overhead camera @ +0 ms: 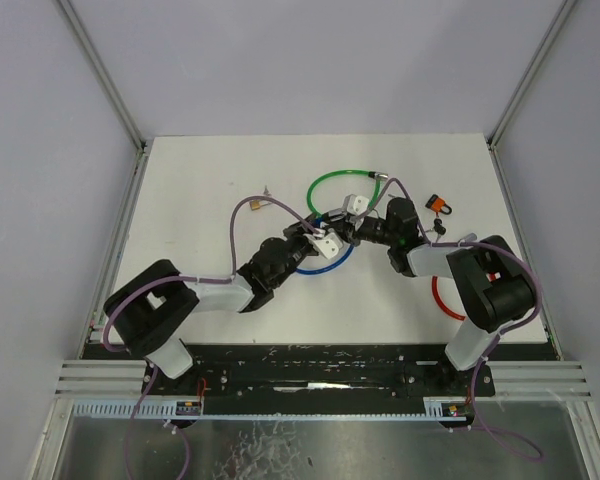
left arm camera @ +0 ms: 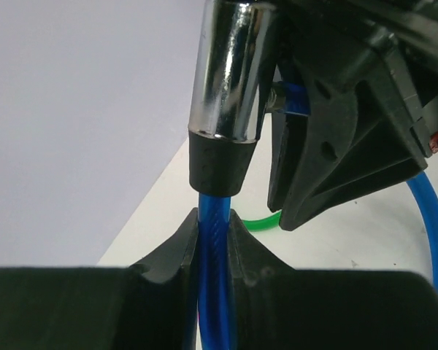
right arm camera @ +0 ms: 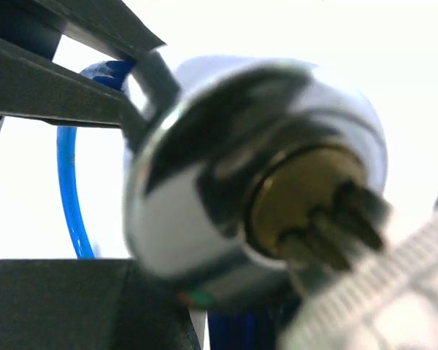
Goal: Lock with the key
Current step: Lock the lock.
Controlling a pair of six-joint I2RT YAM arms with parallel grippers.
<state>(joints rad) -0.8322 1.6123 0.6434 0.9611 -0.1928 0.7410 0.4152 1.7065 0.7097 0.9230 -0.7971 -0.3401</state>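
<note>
lock barrel (left arm camera: 230, 73): chrome head of the blue cable (left arm camera: 214, 255), held up off the table (overhead camera: 210, 170) near its centre, between my two wrists.
key (right arm camera: 336, 219): dark, blurred; looks seated in the brass keyway (right arm camera: 299, 189), sticking out toward 4 o'clock in the right wrist view.
left gripper (left arm camera: 214, 233): clenched on the blue cable just under the barrel's black collar, barrel upright above my fingers.
right gripper (overhead camera: 348, 222): nosed up to the barrel face from 3 o'clock. Too blurred; can't tell if I'm pinching the key or standing just off it.
step: my read is key inserted, turn in hand or about to be. Can't confirm the lock's state.
next: firm pinch on the key, twist about the barrel axis, left keeps the barrel from spinning with it. Slip risk if the pinch is loose.
around: green cable (overhead camera: 325, 180) at 12 o'clock of the barrel, orange padlock (overhead camera: 440, 204) at 2, red cable (overhead camera: 438, 300) at 4, small brass lock (overhead camera: 258, 205) at 10. All apart from the work.
</note>
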